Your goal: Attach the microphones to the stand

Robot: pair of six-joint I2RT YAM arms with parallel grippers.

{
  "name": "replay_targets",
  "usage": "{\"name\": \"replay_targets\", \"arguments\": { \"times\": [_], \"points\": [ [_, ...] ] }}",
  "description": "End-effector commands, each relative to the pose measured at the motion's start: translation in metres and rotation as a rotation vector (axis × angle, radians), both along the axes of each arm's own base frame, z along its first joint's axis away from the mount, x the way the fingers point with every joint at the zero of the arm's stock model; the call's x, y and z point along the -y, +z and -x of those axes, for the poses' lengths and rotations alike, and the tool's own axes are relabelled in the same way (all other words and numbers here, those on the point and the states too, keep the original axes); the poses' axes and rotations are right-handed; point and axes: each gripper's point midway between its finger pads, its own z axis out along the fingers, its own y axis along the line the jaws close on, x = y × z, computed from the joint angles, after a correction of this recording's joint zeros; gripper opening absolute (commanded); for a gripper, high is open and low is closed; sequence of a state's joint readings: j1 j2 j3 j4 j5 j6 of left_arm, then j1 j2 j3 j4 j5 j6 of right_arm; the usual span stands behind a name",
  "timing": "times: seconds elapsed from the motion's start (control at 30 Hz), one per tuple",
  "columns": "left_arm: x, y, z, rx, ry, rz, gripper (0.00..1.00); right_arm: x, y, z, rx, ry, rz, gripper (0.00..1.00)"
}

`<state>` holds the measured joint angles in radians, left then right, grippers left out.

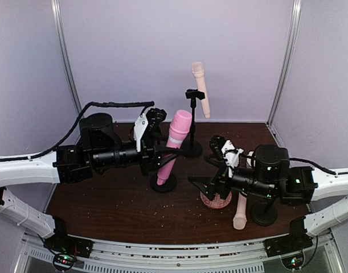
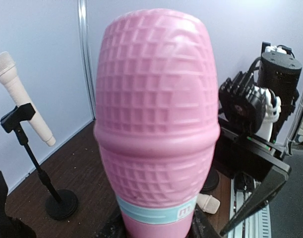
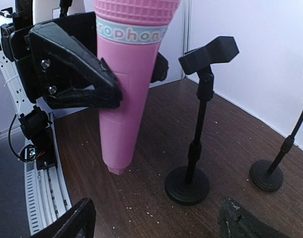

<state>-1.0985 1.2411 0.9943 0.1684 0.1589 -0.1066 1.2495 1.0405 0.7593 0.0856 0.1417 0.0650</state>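
Observation:
My left gripper is shut on the bright pink microphone and holds it upright and slightly tilted, its tail well above the table. The pink microphone fills the left wrist view, with the gripper at its lower body. In the right wrist view the pink microphone hangs left of a black stand with an empty clip. One peach microphone sits clipped in the back stand. Another peach microphone lies at the front right. My right gripper is open and empty.
A round patterned pink dish sits under my right gripper. A black stand base lies below the pink microphone, another base at front right. White crumbs dot the brown table. Pale walls close in on three sides.

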Motion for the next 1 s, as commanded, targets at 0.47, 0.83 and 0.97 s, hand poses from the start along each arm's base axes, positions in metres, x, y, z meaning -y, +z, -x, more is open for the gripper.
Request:
{"name": "replay_targets", "arguments": {
  "times": [0.47, 0.83, 0.97],
  "points": [
    [-0.061, 0.083, -0.019, -0.055, 0.213, 0.516, 0.0, -0.076, 0.05, -0.008, 0.054, 0.059, -0.093, 0.83],
    [-0.056, 0.083, -0.015, -0.106, 0.169, 0.536, 0.0, -0.1, 0.057, -0.014, 0.107, 0.072, -0.054, 0.8],
    [-0.048, 0.084, -0.005, -0.1, 0.096, 0.529, 0.0, -0.102, 0.06, -0.014, 0.107, 0.073, -0.063, 0.78]
  ]
}}
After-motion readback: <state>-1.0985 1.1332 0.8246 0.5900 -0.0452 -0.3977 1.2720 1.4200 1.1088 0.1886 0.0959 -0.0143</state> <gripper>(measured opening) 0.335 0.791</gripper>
